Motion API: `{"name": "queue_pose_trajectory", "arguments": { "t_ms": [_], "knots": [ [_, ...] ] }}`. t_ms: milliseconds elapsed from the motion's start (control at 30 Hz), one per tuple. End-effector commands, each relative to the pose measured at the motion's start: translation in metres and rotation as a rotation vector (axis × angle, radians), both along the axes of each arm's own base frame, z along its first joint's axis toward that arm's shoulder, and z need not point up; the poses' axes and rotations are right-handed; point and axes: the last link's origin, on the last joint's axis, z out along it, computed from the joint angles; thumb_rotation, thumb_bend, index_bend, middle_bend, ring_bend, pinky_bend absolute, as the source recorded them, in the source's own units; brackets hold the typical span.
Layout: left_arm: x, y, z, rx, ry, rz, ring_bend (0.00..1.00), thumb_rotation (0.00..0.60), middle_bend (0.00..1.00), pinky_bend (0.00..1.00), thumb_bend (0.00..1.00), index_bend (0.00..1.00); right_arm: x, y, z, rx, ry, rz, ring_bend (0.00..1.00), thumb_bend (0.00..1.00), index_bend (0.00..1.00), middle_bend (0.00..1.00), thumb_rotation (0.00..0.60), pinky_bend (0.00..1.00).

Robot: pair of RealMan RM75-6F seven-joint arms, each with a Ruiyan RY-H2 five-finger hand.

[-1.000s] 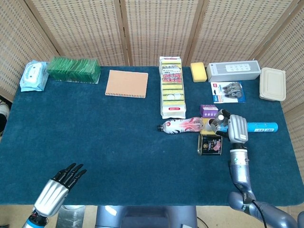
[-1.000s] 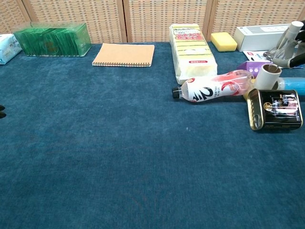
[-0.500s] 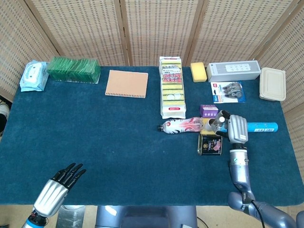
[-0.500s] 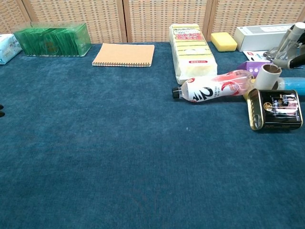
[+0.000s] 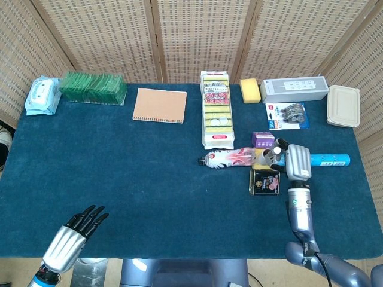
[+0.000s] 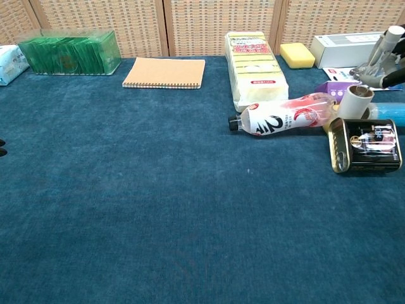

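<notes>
Table [image 5: 119, 179] was covered with a dark blue cloth. Along the 12 o'clock edge, from 10 to 2 o'clock: wipes pack [image 5: 42, 95], green box [image 5: 93, 87], tan spiral notebook [image 5: 159, 105], long sponge pack [image 5: 216, 109], yellow sponge [image 5: 250, 89], grey box [image 5: 294, 89], blister pack [image 5: 288, 115], beige lidded container [image 5: 343, 105]. Around 3 o'clock, a close cluster: purple box [image 5: 263, 140], plastic bottle [image 5: 229, 158] on its side, pale roll [image 6: 356, 101] standing upright, black tin [image 5: 265, 181], blue tube [image 5: 329, 160]. Bottle and roll appeared to touch.
</notes>
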Motion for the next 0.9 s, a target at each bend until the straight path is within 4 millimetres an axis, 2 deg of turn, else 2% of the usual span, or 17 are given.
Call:
{"name": "queue_pose_trajectory", "arguments": {
  "t_ms": [33, 400, 900],
  "knots": [
    [0.0, 0.0, 0.0, 0.002, 0.0, 0.0, 0.13, 0.6, 0.14, 0.32, 0.29, 0.12, 0.001, 0.0, 0.003, -0.007, 0.003, 0.005, 0.86, 0.33, 0.59, 0.77, 0.6, 0.78],
    [-0.001, 0.002, 0.004, 0.017, -0.002, 0.01, 0.12, 0.6, 0.14, 0.32, 0.29, 0.12, 0.0, 0.001, 0.013, -0.015, 0.018, 0.019, 0.91, 0.35, 0.63, 0.81, 0.6, 0.81],
    [-0.003, 0.005, 0.006, 0.016, -0.004, 0.029, 0.13, 0.6, 0.14, 0.32, 0.29, 0.12, 0.011, 0.006, 0.032, -0.022, 0.026, 0.058, 1.0, 0.36, 0.72, 0.89, 0.6, 0.88]
  ]
}}
